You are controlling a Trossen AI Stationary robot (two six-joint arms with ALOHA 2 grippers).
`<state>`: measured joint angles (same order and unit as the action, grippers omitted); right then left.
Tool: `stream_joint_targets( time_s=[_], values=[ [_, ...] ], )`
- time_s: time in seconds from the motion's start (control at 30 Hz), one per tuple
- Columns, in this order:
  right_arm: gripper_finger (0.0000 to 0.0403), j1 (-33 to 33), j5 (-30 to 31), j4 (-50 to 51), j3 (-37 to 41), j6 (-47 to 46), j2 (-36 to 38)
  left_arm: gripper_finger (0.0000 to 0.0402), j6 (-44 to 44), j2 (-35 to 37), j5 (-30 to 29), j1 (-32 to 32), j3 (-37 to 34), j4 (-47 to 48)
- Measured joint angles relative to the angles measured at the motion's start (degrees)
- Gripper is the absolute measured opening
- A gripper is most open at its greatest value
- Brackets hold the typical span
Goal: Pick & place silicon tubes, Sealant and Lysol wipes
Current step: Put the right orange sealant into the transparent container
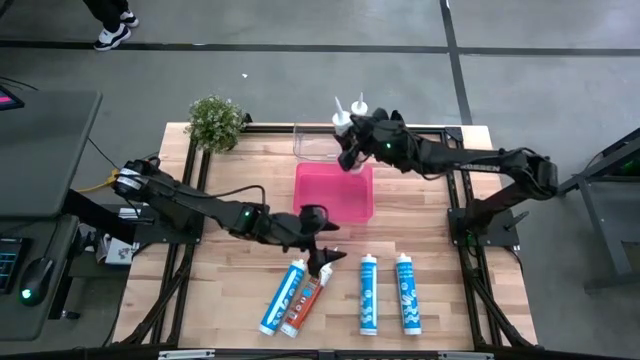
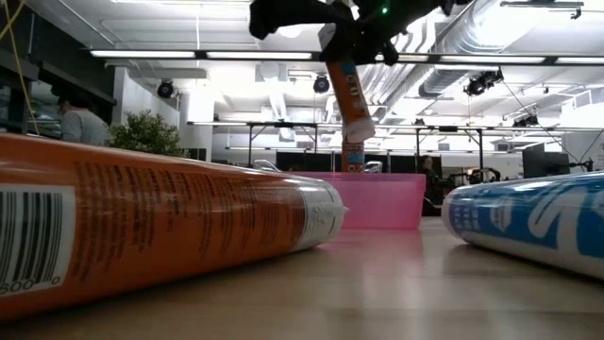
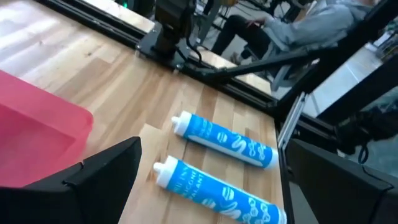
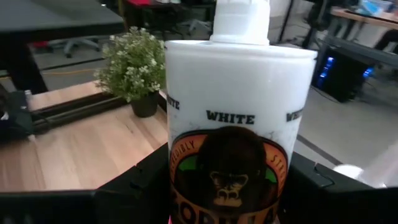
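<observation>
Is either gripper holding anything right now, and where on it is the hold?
The right gripper holds a white sealant tube upright, its fingers on the tube's upper body, above the pink bin. The left gripper is open and holds nothing.

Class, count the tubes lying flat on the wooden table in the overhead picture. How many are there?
4. A blue tube and an orange tube lie side by side left of centre; two more blue tubes lie to their right. None seems hidden.
</observation>
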<state>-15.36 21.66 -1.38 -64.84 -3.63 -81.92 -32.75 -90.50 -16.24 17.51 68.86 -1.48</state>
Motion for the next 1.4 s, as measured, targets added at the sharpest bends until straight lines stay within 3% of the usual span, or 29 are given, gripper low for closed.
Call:
stream_joint_targets(
  time_s=[0.4,0.7,1.1,1.4],
  values=[
    [0.0202,-3.9,-10.0,-5.1,0.0,3.7,-0.7,0.0397,0.9,0.0,0.4,-5.2,0.0,-2.2],
    [0.0202,-4.3,-11.3,-0.9,0.0,4.0,1.0,0.0397,-5.0,0.0,0.2,-8.9,0.0,-1.8],
    [0.0201,-4.9,-18.1,-1.9,0.0,3.7,5.3,0.0397,-5.0,-1.8,0.3,-10.4,-0.1,-1.4],
    [0.02,-4.9,-23.8,-1.9,0.0,3.7,5.2,0.0397,2.8,-1.8,0.3,-10.4,-0.1,-1.7]
  ],
)
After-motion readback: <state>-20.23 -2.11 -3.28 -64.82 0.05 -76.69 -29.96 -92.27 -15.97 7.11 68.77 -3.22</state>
